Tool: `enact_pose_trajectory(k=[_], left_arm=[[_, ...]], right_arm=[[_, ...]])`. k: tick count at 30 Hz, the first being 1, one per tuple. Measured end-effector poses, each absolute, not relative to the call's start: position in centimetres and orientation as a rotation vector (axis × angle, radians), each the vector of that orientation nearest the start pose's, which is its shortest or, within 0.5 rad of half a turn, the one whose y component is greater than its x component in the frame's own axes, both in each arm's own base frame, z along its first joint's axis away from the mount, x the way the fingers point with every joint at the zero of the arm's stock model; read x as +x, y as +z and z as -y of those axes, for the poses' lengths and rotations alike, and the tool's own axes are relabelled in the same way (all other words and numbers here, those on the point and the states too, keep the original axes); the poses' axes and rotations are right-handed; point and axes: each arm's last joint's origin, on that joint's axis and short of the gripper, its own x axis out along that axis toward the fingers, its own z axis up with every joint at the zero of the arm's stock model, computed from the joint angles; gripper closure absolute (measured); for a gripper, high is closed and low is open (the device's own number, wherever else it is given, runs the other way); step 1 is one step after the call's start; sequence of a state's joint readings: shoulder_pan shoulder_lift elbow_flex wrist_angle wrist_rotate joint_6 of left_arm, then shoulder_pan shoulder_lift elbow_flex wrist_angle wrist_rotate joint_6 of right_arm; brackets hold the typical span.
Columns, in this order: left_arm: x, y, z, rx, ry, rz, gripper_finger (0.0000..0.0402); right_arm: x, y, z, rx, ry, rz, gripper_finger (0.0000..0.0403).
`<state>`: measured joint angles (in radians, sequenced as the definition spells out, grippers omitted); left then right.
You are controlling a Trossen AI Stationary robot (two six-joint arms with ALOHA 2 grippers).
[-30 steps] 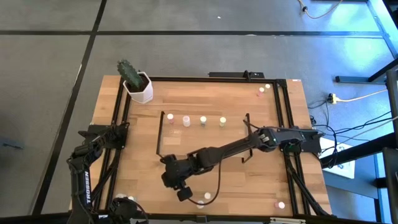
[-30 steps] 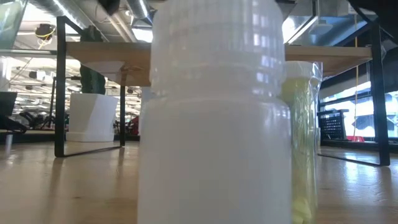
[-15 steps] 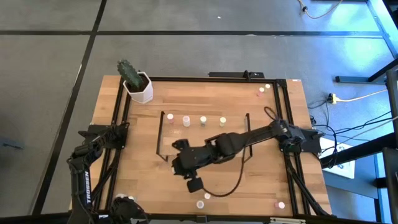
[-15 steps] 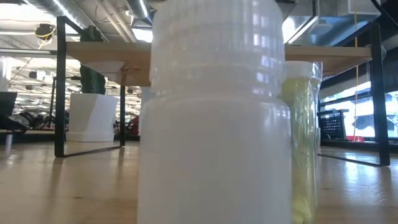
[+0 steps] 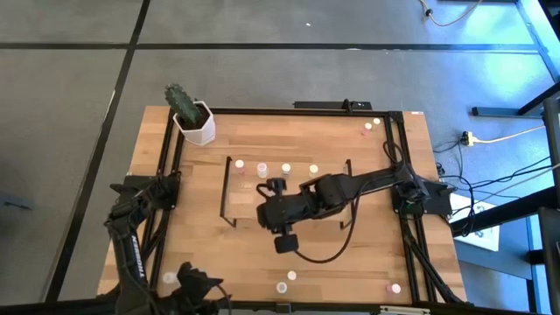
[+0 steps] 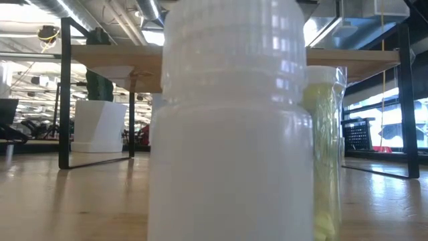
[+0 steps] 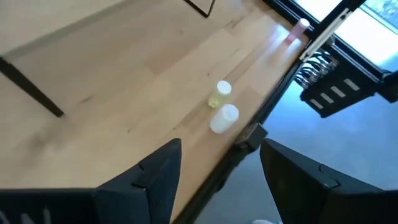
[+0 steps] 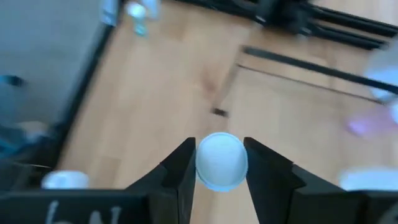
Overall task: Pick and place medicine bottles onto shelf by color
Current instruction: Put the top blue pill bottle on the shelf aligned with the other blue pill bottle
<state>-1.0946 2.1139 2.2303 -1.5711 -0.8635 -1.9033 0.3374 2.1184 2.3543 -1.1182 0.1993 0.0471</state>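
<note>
Right gripper, closed on a white-capped bottle, has swung from the surface's near edge to the shelf; placement imminent. Left gripper open.

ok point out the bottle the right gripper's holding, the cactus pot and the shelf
white-capped bottle (image 8: 221, 160), right wrist view, on its round cap between the fingers
cactus pot (image 5: 199, 129), high view, on its white wall
shelf (image 5: 249, 196), high view, on bare board

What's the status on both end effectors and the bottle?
Right end effector shut on white-capped bottle, above the shelf. Left end effector open, empty, parked at near-left table edge. Nothing visibly in the way.
</note>
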Motion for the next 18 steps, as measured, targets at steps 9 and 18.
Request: enact_pose_trajectory(k=[9,18], left_arm=[[22.3,33.2,33.6,-0.536,0.552,-0.599,0.0189],[22.6,33.2,33.4,-0.527,0.557,-0.577,0.0189]], right_arm=[[40.8,37.2,-13.5,-0.230,0.068,-0.929,0.0281],[37.7,40.3,-12.1,-0.241,-0.056,-0.918,0.0281]])
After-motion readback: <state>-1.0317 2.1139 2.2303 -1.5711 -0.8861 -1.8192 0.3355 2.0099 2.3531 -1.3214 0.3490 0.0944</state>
